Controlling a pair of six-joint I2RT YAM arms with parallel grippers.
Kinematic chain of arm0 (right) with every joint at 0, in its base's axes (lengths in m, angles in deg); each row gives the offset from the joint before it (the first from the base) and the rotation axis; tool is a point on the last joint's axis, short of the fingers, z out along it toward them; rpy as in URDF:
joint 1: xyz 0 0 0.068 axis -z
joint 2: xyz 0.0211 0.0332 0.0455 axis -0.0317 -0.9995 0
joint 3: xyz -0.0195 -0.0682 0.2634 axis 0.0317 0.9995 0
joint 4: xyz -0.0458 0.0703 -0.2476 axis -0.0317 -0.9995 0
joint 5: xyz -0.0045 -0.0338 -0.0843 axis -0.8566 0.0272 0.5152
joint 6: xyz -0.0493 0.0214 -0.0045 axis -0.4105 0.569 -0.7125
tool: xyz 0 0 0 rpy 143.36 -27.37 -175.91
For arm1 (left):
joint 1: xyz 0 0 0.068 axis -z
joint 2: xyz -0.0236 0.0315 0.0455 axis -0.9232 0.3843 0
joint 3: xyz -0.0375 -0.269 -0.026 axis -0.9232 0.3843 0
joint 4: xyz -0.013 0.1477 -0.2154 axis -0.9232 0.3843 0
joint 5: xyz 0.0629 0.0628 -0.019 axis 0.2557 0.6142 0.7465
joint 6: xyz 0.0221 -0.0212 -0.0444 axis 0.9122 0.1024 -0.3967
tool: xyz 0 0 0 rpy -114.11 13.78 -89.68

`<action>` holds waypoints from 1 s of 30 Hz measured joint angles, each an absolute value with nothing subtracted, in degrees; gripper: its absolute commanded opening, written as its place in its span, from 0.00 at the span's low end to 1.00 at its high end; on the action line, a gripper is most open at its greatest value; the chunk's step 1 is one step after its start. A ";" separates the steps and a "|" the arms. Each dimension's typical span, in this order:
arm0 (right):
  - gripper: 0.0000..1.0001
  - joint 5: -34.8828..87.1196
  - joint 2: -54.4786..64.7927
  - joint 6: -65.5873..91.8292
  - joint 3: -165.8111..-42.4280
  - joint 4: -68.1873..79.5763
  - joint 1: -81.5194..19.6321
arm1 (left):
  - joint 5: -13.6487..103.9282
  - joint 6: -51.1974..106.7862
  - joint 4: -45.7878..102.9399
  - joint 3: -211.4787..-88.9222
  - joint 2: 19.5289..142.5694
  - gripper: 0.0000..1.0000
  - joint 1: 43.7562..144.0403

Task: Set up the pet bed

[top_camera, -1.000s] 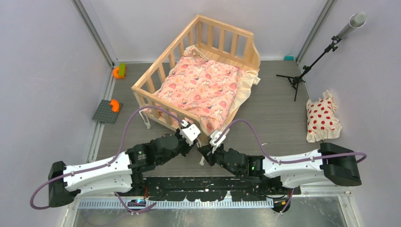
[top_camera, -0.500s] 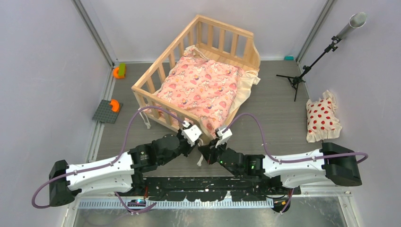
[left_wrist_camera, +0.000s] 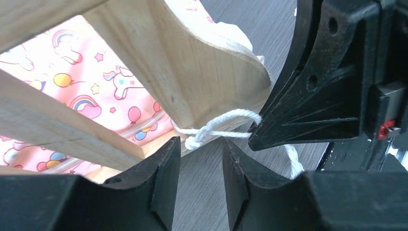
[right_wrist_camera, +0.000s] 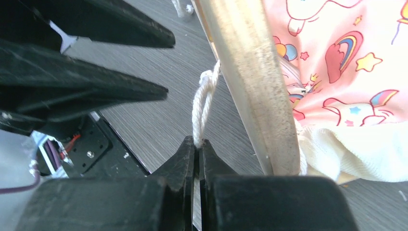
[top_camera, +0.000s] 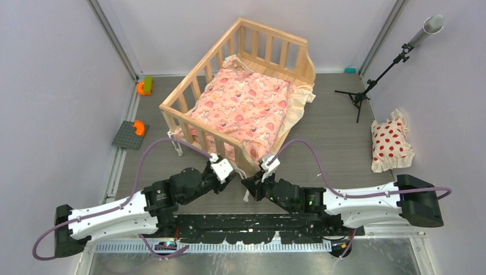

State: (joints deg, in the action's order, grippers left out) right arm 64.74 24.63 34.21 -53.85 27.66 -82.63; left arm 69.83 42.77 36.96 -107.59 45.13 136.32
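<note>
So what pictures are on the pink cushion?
The cushion has unicorns, rainbows, balloons and stars on pink. They show clearest in the left wrist view.

Overhead view: bright, even, diffuse light from above. Only soft shadows lie on the table [top_camera: 332, 132] under the pet bed [top_camera: 274, 33] and the arms. Wall edges splay outward toward the corners, a wide-lens effect.

Left wrist view: the left hand [left_wrist_camera: 199, 154] is a dark, underexposed mass close to the lens. The wood and the white cord [left_wrist_camera: 195, 141] are crisp.

Right wrist view: the right hand [right_wrist_camera: 197, 144] is black and slightly soft. The cushion [right_wrist_camera: 346, 62] print is bright, and its cream edge [right_wrist_camera: 346, 154] is nearly washed out.
</note>
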 measured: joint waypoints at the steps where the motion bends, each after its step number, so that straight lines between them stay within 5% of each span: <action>1: 0.01 64.28 24.63 33.00 -53.76 27.63 -82.63 | 69.70 43.17 36.94 -107.24 43.82 0.38 136.35; 9: 0.01 60.30 24.87 24.70 -52.71 28.73 -82.22 | 67.66 45.96 35.85 -105.43 40.78 0.31 136.32; 17: 0.01 57.59 26.30 21.09 -51.91 30.17 -81.93 | 65.04 48.87 35.15 -104.99 45.43 0.45 136.35; 30: 0.01 54.84 27.52 17.40 -51.91 27.20 -81.93 | 62.53 62.09 31.74 -103.86 42.33 0.44 136.35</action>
State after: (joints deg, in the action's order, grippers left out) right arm 54.84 27.52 17.40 -51.91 27.20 -81.93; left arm 62.53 62.09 31.74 -103.86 42.33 136.35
